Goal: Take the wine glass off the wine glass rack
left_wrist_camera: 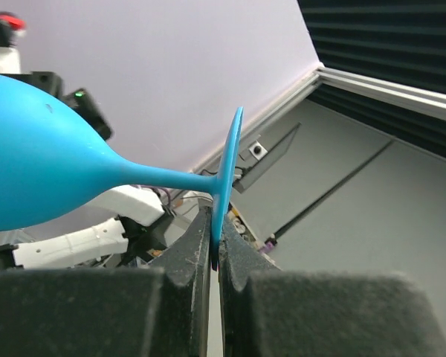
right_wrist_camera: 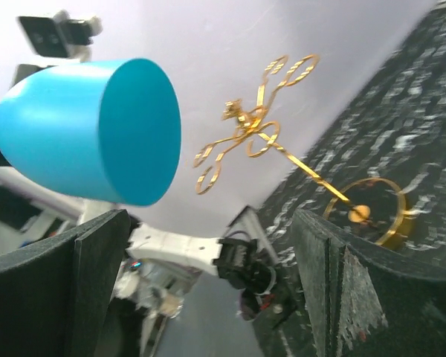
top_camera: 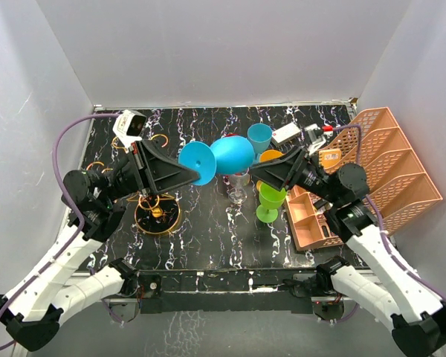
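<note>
The blue wine glass [top_camera: 232, 154] lies on its side in the air over the middle of the table, clear of the rack. My left gripper [top_camera: 189, 172] is shut on the rim of its round foot; in the left wrist view the foot's edge [left_wrist_camera: 224, 186] is pinched between the jaws of the left gripper [left_wrist_camera: 215, 245]. My right gripper [top_camera: 254, 172] stands open just right of the bowl. In the right wrist view the glass [right_wrist_camera: 89, 141] hangs above the left finger [right_wrist_camera: 89, 253], with nothing between the jaws. The gold wine glass rack [top_camera: 156, 212] stands at the left; its looped arms [right_wrist_camera: 253, 130] are bare.
A green glass [top_camera: 270, 199], a clear glass [top_camera: 239, 182] and a teal cup [top_camera: 259, 135] stand close under and behind the right gripper. The peach mesh organiser [top_camera: 386, 160] fills the right side. A small white box [top_camera: 286, 132] lies at the back.
</note>
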Robot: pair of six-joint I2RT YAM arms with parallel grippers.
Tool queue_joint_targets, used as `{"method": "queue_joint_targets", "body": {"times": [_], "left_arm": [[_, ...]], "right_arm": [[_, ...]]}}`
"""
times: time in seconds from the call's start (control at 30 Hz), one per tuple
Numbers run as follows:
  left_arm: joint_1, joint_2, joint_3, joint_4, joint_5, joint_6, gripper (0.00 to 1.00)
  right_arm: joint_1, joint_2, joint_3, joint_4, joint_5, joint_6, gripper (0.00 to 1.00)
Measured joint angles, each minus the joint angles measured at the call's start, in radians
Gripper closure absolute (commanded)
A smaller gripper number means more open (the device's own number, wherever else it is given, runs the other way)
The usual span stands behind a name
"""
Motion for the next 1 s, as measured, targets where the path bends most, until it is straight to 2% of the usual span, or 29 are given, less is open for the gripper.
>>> {"method": "queue_joint_targets", "body": {"times": [0.2,0.4,0.47,0.67,0.73,0.83,1.0], "left_arm": [[0.000,-0.018,-0.054,0.137,0.025,-0.092,1.00],[0.000,-0.030,-0.076,0.213,0.034,-0.140,1.00],[0.000,-0.030,-0.084,0.239,0.035,-0.154,1.00],[0.000,-0.017,-0.101,0.293,0.039,-0.188,1.00],[-0.002,-0.015,-0.102,0.306,0.044,-0.196,1.00],[-0.002,-0.008,-0.104,0.326,0.047,-0.205,1.00],[-0.005,0.000,-0.110,0.346,0.050,-0.214,1.00]], "right_arm": [[0.000,0.131,-0.089,0.513,-0.163,0.258,0.01],[0.004,0.233,-0.050,0.883,-0.244,0.446,0.00],[0.010,0.264,-0.028,1.001,-0.260,0.513,0.03],[0.029,0.327,-0.001,1.301,-0.269,0.710,0.29],[0.029,0.333,-0.001,1.305,-0.265,0.761,0.42],[0.032,0.344,-0.001,1.305,-0.259,0.819,0.55],[0.032,0.339,-0.009,1.305,-0.246,0.848,0.83]]}}
